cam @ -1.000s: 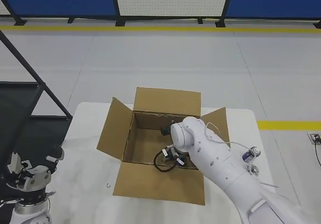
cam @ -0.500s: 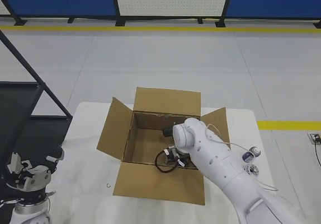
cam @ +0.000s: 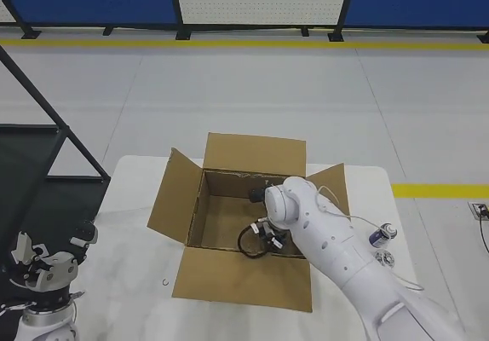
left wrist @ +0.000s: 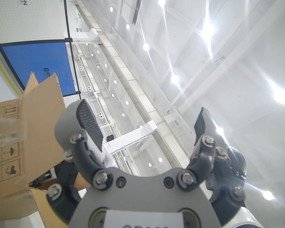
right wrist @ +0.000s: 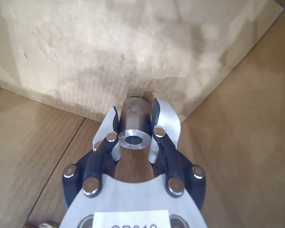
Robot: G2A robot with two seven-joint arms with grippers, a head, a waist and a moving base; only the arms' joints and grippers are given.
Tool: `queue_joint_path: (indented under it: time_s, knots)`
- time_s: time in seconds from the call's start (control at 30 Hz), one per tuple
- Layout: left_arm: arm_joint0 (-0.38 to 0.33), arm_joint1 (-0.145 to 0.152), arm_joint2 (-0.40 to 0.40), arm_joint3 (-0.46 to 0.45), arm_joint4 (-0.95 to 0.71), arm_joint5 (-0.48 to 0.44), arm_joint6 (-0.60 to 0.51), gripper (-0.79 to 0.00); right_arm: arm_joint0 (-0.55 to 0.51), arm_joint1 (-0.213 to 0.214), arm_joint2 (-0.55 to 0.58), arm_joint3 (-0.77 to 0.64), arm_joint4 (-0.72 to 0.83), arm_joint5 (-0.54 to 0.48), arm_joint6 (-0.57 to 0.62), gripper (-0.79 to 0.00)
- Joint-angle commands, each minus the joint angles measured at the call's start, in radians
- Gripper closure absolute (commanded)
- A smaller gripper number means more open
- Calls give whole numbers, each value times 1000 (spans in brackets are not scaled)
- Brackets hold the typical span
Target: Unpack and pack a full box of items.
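An open cardboard box [cam: 243, 281] stands in the middle of the white table [cam: 134, 247]. My right arm [cam: 313, 226] reaches down into it. Inside, my right gripper [right wrist: 134, 110] is shut on a short grey metal cylinder [right wrist: 134, 122] with a hole through its end, held just above the box floor close to a wall [right wrist: 85, 36] near a corner. A black coiled cable [cam: 251, 243] hangs from that arm's wrist. My left gripper [cam: 54, 245] stands off the table's left edge, pointing upward, open and holding nothing [left wrist: 144, 119].
Two small containers [cam: 385, 232] [cam: 387, 257] stand on the table right of the box. The box flaps [cam: 172, 196] stick out on all sides; one flap [left wrist: 38, 110] rises beside the left gripper. A black frame [cam: 48, 136] stands to the left.
My right arm has shifted slightly to the right and toward the back of the box, and its gripper has closed on the cylinder. The left arm has not moved.
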Motion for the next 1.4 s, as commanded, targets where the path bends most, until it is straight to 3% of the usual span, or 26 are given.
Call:
queue_joint_path:
  time_s: [0.0,0.17,0.33,0.43,0.6,0.73,1.13,1.23,1.37]
  knots:
    - [0,0,0,0,0,0,0,-785,-17,16,21,-61,-20,6,1,0]
    - [0,0,0,0,0,0,0,-785,-122,77,104,-324,-116,44,17,0]
    - [0,0,0,0,0,0,0,-785,-341,150,246,-713,-227,42,17,0]
    - [0,0,0,0,0,0,0,-785,-475,178,333,-898,-243,9,-55,0]
    - [0,0,0,0,0,0,0,-785,-635,202,448,-1080,-218,-47,-193,0]
    - [0,0,0,0,0,0,0,-785,-742,216,525,-1164,-165,-105,-266,0]
    - [0,0,0,0,0,0,0,-785,-748,217,530,-1166,-165,-106,-262,0]
    - [0,0,0,0,0,0,0,-785,-770,219,530,-1164,-155,-124,-307,0]
    - [0,0,0,0,0,0,0,-785,-816,227,589,-1239,-117,-139,-333,0]
